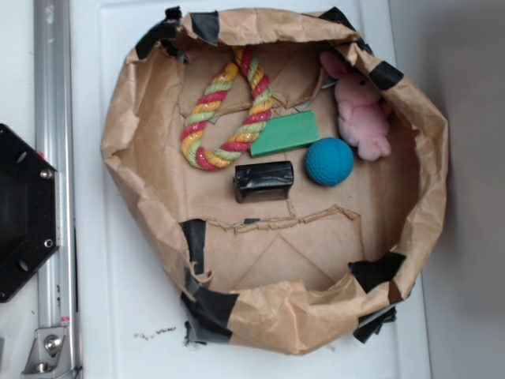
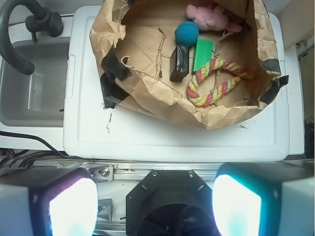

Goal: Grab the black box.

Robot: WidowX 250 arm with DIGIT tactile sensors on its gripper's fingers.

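Hovering well back from the work area, the gripper (image 2: 155, 204) shows only in the wrist view, at the bottom of the frame: 2 glowing fingers (image 2: 74, 209) standing wide apart with nothing between them. It sits over the metal rail and black base, outside the paper nest, so I judge the approach has not begun.

The black box (image 1: 263, 181) lies flat near the centre of the exterior frame, on the floor of the brown paper nest (image 1: 126, 110). In the wrist view it is in the upper middle. The green block (image 1: 285, 133) is just above it and looks apart from it, though from the wrist view I cannot tell if they touch. The blue ball (image 1: 329, 161) is just beside its right end, with a small gap. The rope toy (image 1: 225, 110) loops at upper left of the box, near it. The pink plush (image 1: 361, 114) sits at upper right against the nest wall, well clear.

The crumpled raised walls keep the loose items corralled, which is likely why everything clusters together.

Hard to read: the box's glossy wrinkles blur its edges. The arm is missing from the exterior frame. The sink (image 2: 34, 83) is cut off at the wrist view's left edge.
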